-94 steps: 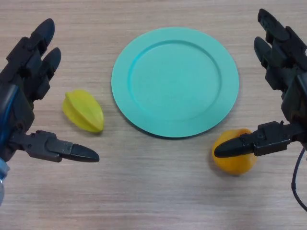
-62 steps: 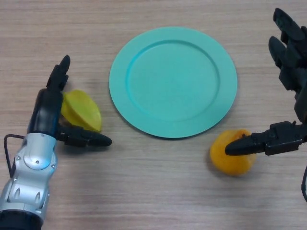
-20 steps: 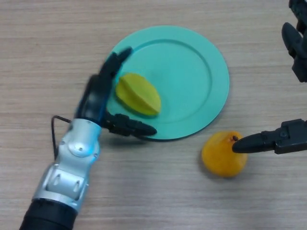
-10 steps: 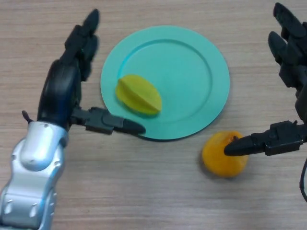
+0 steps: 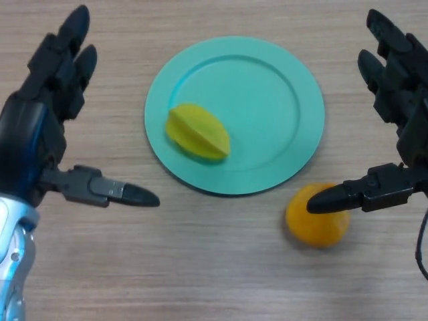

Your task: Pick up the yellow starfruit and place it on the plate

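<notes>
Head view shows the yellow starfruit (image 5: 197, 131) lying on the left part of the teal plate (image 5: 281, 100), touched by nothing, so the placing looks done. Left robot hand (image 5: 40, 137) hangs open beside the plate; right robot hand (image 5: 394, 134), open, hovers over an orange fruit (image 5: 317, 224) on the counter (image 5: 214, 267). Next, I judge, only pulling clear.

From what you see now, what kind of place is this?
Probably a test bench rather than a kitchen: a wooden table holding only a teal plate, a starfruit on it, and an orange beside it.
</notes>
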You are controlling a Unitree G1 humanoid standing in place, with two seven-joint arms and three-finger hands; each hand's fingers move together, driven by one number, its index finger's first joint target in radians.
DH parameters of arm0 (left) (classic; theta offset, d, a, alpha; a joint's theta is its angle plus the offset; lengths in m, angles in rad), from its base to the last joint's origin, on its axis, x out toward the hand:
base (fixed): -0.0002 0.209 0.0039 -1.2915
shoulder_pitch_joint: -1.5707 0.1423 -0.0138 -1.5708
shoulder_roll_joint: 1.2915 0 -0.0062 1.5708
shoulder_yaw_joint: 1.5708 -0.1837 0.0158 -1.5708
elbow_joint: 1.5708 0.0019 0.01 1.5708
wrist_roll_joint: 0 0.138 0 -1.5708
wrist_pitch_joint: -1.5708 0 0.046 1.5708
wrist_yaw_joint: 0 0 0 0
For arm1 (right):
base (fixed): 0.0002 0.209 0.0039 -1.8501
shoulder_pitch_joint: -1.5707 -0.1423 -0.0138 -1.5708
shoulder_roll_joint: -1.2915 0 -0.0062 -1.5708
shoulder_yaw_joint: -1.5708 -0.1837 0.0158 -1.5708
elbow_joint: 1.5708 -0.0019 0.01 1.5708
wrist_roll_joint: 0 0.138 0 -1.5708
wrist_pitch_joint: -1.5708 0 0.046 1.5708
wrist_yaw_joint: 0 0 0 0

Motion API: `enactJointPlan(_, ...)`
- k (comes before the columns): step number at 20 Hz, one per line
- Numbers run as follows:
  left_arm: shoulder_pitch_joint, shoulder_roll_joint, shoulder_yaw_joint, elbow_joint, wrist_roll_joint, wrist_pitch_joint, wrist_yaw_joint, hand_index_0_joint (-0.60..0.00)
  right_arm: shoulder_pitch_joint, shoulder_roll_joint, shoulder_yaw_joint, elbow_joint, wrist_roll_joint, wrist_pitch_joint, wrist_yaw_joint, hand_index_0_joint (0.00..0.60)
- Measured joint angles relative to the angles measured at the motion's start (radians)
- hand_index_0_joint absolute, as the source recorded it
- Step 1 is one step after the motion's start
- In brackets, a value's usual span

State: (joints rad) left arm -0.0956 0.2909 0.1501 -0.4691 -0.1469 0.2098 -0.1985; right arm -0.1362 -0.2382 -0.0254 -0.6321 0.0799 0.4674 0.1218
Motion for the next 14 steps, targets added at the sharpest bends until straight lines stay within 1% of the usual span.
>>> enactJointPlan(2, 0.031, 0.001, 0.013, -0.003, 0.000, 0.000, -0.036, 0.000, 0.005, 0.000, 0.003, 0.009, 0.000, -0.044, -0.003, 0.000)
enactJointPlan(3, 0.044, 0.004, 0.039, -0.017, 0.000, 0.000, -0.056, 0.000, 0.005, 0.001, 0.003, 0.025, -0.001, -0.053, -0.003, 0.000)
enactJointPlan(4, 0.048, 0.005, 0.059, -0.036, 0.000, 0.001, -0.056, 0.000, 0.008, 0.001, 0.003, 0.033, -0.001, -0.053, -0.003, 0.000)
enactJointPlan(5, 0.048, 0.011, 0.091, -0.058, -0.001, 0.002, -0.057, 0.000, 0.012, 0.002, 0.004, 0.035, -0.001, -0.053, -0.003, 0.000)
enactJointPlan(6, 0.045, 0.020, 0.106, -0.061, -0.001, 0.002, -0.057, 0.000, 0.012, 0.003, 0.004, 0.035, -0.001, -0.053, -0.003, 0.000)
enactJointPlan(8, 0.042, 0.022, 0.107, -0.062, -0.006, 0.013, -0.057, 0.000, 0.008, 0.003, 0.004, 0.034, -0.002, -0.053, -0.003, 0.000)
enactJointPlan(9, 0.042, 0.021, 0.105, -0.069, -0.039, 0.042, -0.057, 0.000, 0.006, 0.003, 0.006, 0.034, -0.003, -0.053, -0.003, 0.000)
enactJointPlan(11, 0.043, 0.019, 0.105, -0.072, -0.039, 0.043, -0.056, 0.000, 0.004, 0.010, 0.006, 0.034, -0.005, -0.053, -0.003, 0.000)
enactJointPlan(14, 0.055, 0.017, 0.105, -0.076, -0.040, 0.043, -0.056, 0.000, 0.002, 0.010, 0.006, 0.034, -0.007, -0.053, -0.002, 0.000)
